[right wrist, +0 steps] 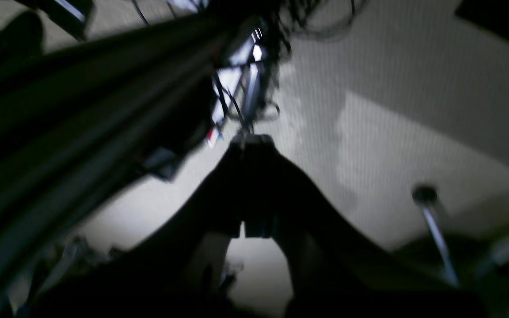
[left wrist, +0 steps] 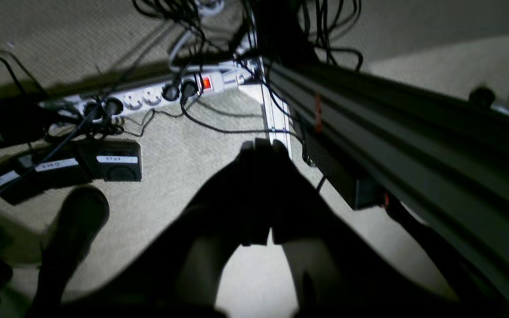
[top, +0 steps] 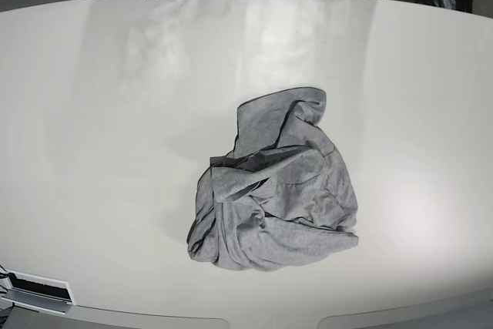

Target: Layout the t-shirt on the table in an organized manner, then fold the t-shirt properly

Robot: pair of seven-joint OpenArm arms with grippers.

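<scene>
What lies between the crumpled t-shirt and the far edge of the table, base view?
Nothing: in the base view the stretch from the t-shirt to the far edge of the table is bare glossy white tabletop. Neither claw appears there.

lab: power strip [left wrist: 148, 95], labelled pedals [left wrist: 108, 161]

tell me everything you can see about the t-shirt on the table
The t-shirt is heather-grey, soft-looking fabric, lying crumpled in a loose heap with overlapping folds, not spread or folded. No lettering shows; only plain grey faces up. It sits a little right of the middle of the glossy off-white table, resting on it alone. Neither gripper touches it.
</scene>
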